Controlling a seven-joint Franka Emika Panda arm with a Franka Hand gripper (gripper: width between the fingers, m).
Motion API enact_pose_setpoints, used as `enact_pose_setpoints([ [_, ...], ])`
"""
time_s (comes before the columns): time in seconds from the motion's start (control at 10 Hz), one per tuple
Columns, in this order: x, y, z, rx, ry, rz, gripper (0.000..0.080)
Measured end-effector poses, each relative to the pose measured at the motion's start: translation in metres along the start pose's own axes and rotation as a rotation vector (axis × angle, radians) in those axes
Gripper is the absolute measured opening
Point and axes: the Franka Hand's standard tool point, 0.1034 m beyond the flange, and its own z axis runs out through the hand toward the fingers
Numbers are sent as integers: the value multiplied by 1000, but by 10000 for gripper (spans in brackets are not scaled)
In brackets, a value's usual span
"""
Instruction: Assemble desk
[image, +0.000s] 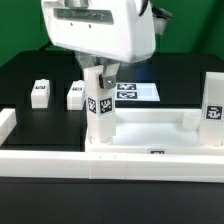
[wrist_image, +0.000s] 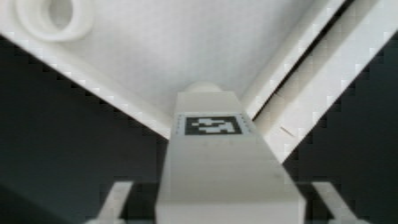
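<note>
The white tabletop (image: 150, 133) lies with its raised rim up at the front of the black table. One leg (image: 213, 105) stands upright at its corner on the exterior view's right. My gripper (image: 100, 78) is shut on another tagged leg (image: 100, 108), held upright with its lower end at the tabletop's corner on the exterior view's left. In the wrist view this leg (wrist_image: 222, 150) runs between my fingers (wrist_image: 121, 200) down to the tabletop (wrist_image: 143, 70), near a round hole (wrist_image: 50, 20). Two loose legs (image: 40, 93) (image: 76, 95) lie behind.
The marker board (image: 130, 91) lies flat behind the tabletop. A low white border rail (image: 100, 165) runs along the front and turns back at the exterior view's left (image: 8, 125).
</note>
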Motion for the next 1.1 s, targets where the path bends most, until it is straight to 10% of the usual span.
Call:
enact_pose_setpoints([
  [0.6,-2,-1,1,0,-2,131,290],
  [0.7,-3,-1,1,-1,-4,95,527],
  [1.1,-4,-3,1,-5,2,-236,643],
])
